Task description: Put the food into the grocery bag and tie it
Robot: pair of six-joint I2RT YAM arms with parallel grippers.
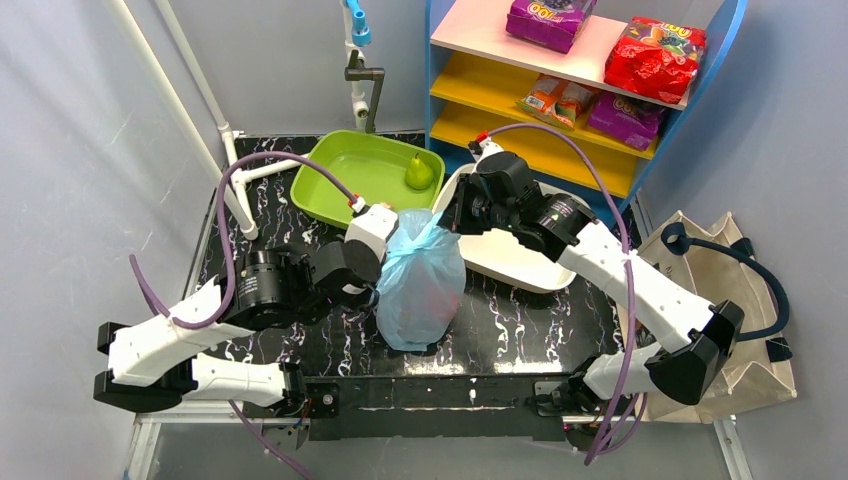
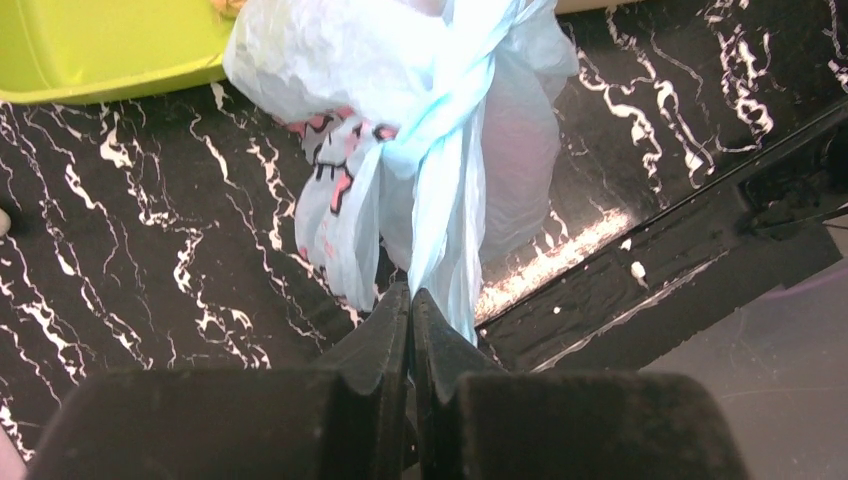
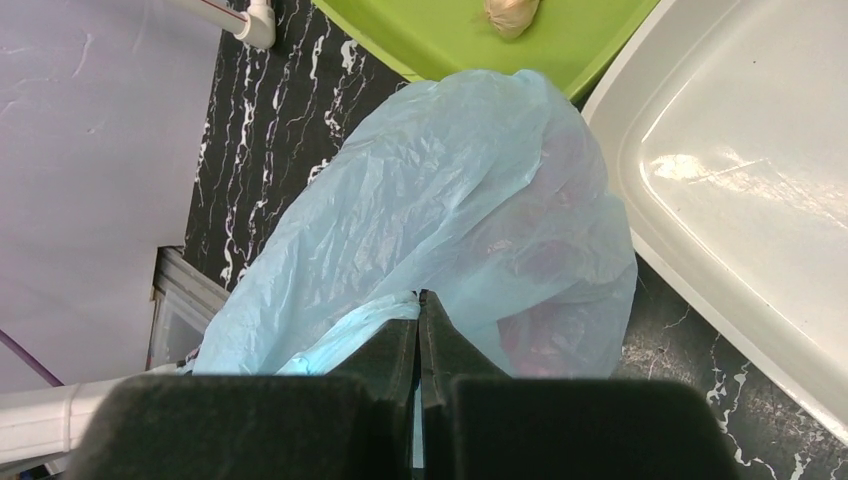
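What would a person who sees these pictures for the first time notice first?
A light-blue grocery bag stands in the middle of the black marbled table, its twisted handles pinched from both sides by the left end effector and the right end effector. Behind it, a green pear sits in a lime tray.

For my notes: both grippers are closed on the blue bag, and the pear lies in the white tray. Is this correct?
No. The pear lies in the green tray, not the white tray; the top view shows it. The left gripper and right gripper are closed on the blue bag.
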